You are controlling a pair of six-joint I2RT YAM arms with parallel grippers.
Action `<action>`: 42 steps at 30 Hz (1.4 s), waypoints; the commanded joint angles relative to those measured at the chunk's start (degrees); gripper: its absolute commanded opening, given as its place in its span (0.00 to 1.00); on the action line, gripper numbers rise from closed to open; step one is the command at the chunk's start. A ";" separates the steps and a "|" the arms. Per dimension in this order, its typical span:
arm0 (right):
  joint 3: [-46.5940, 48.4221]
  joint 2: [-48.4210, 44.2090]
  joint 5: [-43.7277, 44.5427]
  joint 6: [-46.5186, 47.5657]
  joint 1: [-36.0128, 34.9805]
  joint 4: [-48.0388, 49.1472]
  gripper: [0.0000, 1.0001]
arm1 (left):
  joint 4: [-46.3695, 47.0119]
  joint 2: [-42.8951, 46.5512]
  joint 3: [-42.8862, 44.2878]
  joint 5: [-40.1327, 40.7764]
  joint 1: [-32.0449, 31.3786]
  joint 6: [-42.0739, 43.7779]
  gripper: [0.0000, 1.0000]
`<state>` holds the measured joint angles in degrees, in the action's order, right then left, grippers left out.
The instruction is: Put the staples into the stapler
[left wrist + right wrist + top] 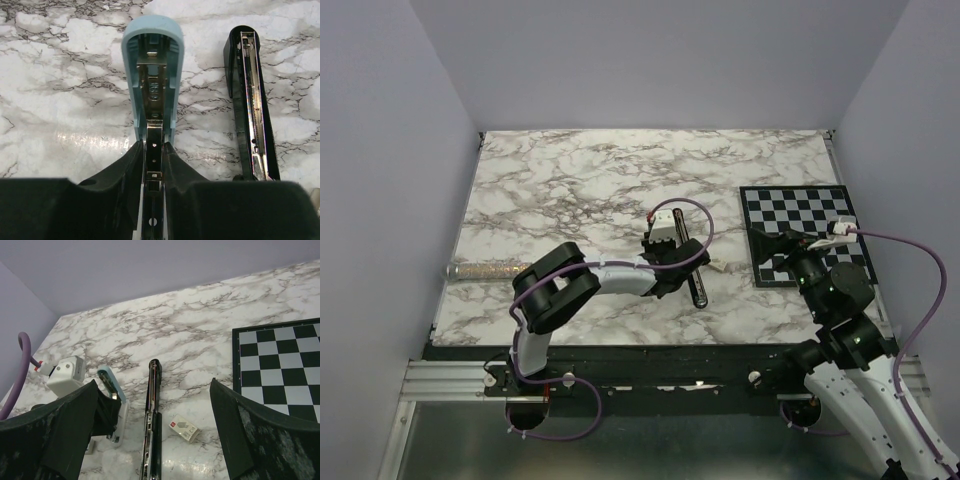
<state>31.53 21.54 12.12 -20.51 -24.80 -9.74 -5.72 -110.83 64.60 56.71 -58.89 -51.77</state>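
Note:
The black stapler (698, 285) lies opened out flat on the marble table, its silvery channel and spring facing up; it also shows in the left wrist view (252, 105) and the right wrist view (152, 405). No loose strip of staples shows in any view. My left gripper (670, 262) (154, 145) is slightly open around the metal rail of a second, light-blue stapler (130, 75) (107, 382), which lies open just left of the black one. My right gripper (785, 245) (154, 385) is wide open and empty, above the chessboard's near-left corner.
A small white box with a red mark (183, 428) (715, 267) lies just right of the black stapler. A checkered board (805, 215) (280, 365) lies at the right. A glittery tube (480, 270) lies at the table's left edge.

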 commanded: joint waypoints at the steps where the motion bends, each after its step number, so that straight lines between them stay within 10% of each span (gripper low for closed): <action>1: -0.59 0.34 -1.13 0.56 -0.16 0.16 1.00 | 1.50 2.54 -2.28 -1.42 -0.17 -1.93 0.39; 17: 3.27 5.08 -7.54 2.23 -0.16 -2.47 1.00 | -1.15 19.58 -7.02 -7.66 -0.52 -1.15 0.98; 32: 11.54 24.24 -19.16 5.49 -0.60 -12.85 0.95 | -13.42 39.37 -2.92 -33.34 15.29 14.50 0.99; 42: 7.77 29.35 -15.73 4.43 -2.89 -9.96 0.91 | -20.04 43.42 -15.46 -33.68 15.83 1.94 0.92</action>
<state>41.65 51.40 -4.84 -15.86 -26.94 -20.86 -22.44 -68.38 54.24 26.06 -42.98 -43.83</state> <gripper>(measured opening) 0.920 0.941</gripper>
